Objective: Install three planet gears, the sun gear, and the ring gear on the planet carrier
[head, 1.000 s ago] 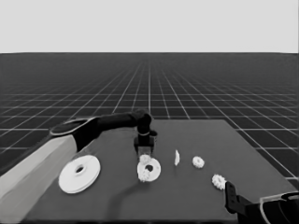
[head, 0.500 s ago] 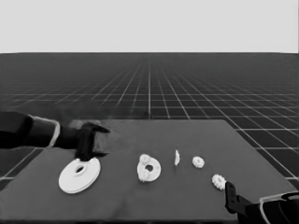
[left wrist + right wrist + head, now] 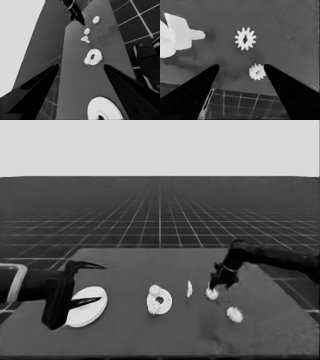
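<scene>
White smaller round part lay at mid-desk, flat, with knobbly lumps on its face at the far and near rim. I read these as two gears already seated; the count is not certain from this angle. The left wrist view showed the same lumpy outline.

Just beside it, towards the right, stood the thin white piece, apart from everything else. Further right, two gears were loose on the desk: one under the right arm's jaws, the other nearer the front edge.

Change noted: a second ago the left arm was over the smaller round part. It had since pulled back to the desk's left end, above the larger round part. Its jaws were spread wide and held nothing; the part lay untouched below them. The right arm, parked at the lower right corner until half a second ago, had come in over the first loose gear.

Right jaws: wide open, nothing gripped. The right wrist view showed both loose gears lying free on the desk, the second close to one finger.

Judgement: the arms had swapped roles, and the step in hand was picking up the next gear. Two gears and the larger round part remained to be fitted.
</scene>
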